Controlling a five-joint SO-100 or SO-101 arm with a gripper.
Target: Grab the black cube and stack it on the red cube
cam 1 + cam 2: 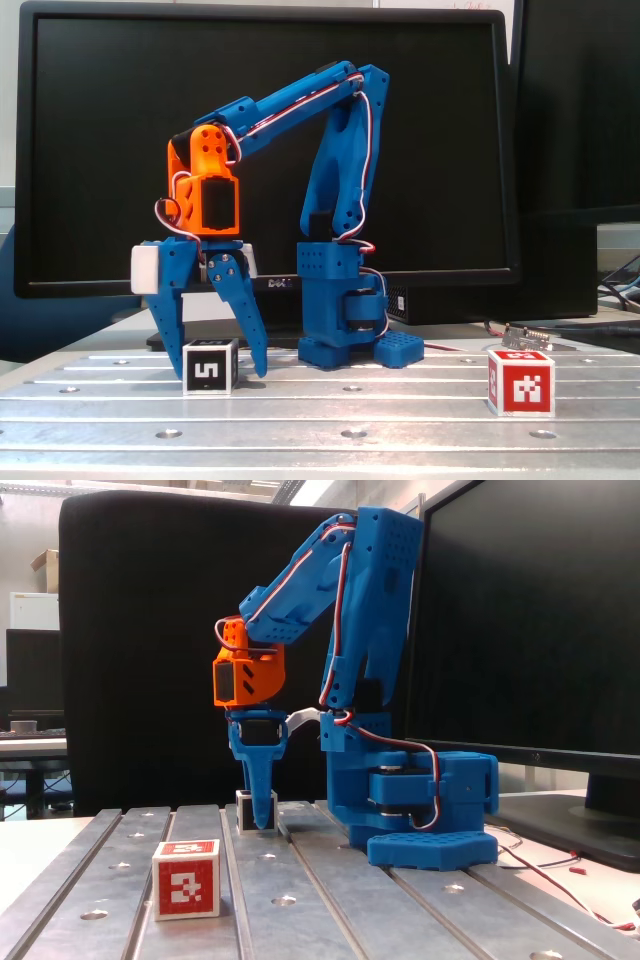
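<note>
Fingers of blue printed gripper spread open astride white-edged black cube on slotted metal tabletop; white-edged red cube well apart, right in that fixed view.

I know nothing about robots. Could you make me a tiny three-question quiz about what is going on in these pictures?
1. True or false: the black cube already sits on the red cube.
2. The gripper is: A) open around the black cube, B) holding the red cube, C) raised high.
3. Fill in: both cubes rest on the slotted metal ____.

Key: 1 false; 2 A; 3 table.
</note>
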